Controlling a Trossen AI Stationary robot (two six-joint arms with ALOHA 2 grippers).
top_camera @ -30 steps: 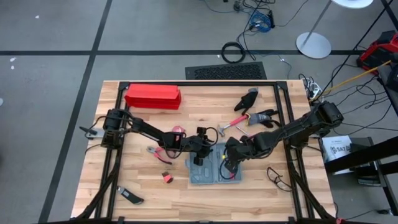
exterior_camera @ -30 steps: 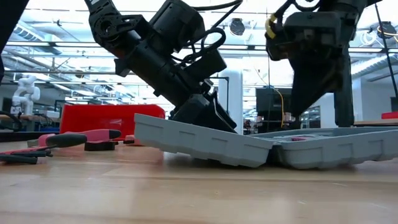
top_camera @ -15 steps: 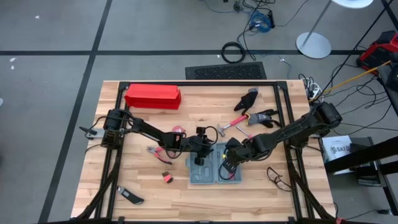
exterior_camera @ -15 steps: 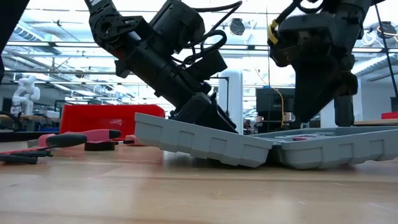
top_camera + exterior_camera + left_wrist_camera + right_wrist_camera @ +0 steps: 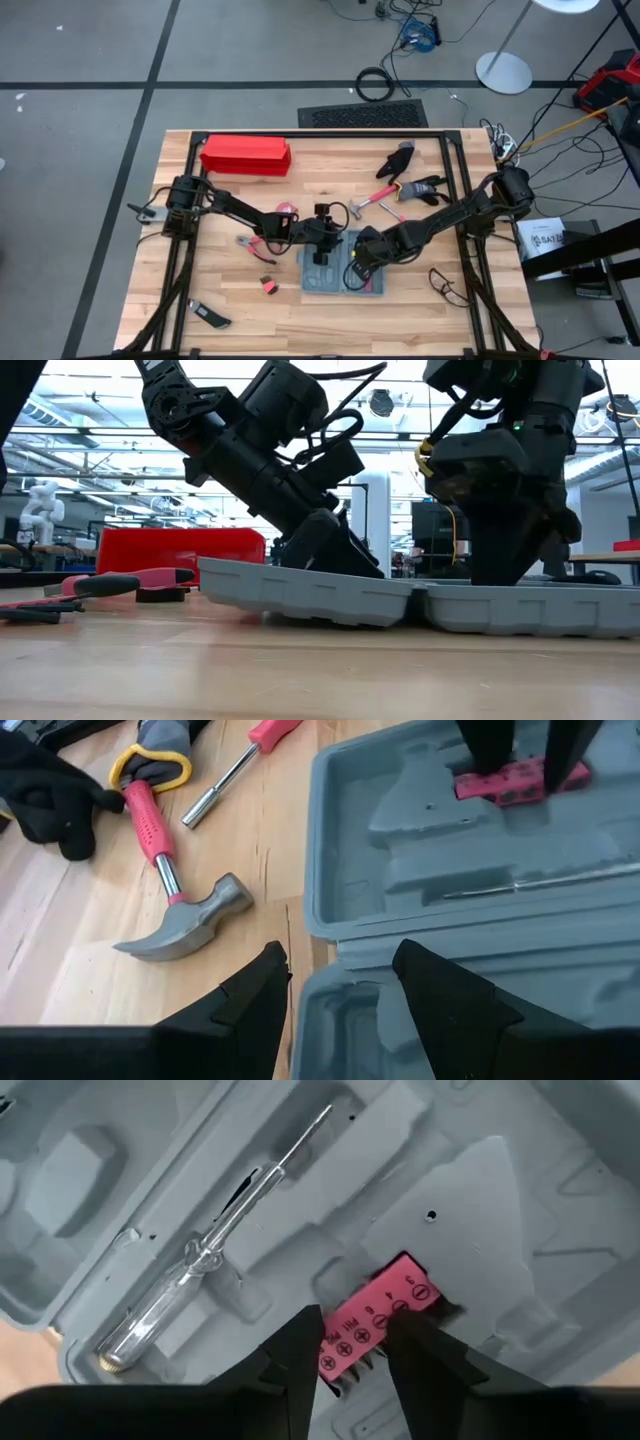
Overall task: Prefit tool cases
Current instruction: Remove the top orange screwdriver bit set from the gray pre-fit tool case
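1. Right jaws, slightly parted, stand over a pink bit holder lying in a recess of the tool case; whether they still pinch it cannot be told. A second ago they were narrower, so a release seems under way.
2. Left jaws, spread wide and holding nothing, straddle the back rim of the case's left half, near the hinge.
3. Case lies open on the counter, both halves nearly flat; a second ago the half under the left jaws tilted upward, as the low view shows.
4. Clear-handled screwdriver sits in its recess beside the bit holder.
5. Hammer lies on the counter just beyond the case, still to be fitted.
6. Red box stands well apart from the case.
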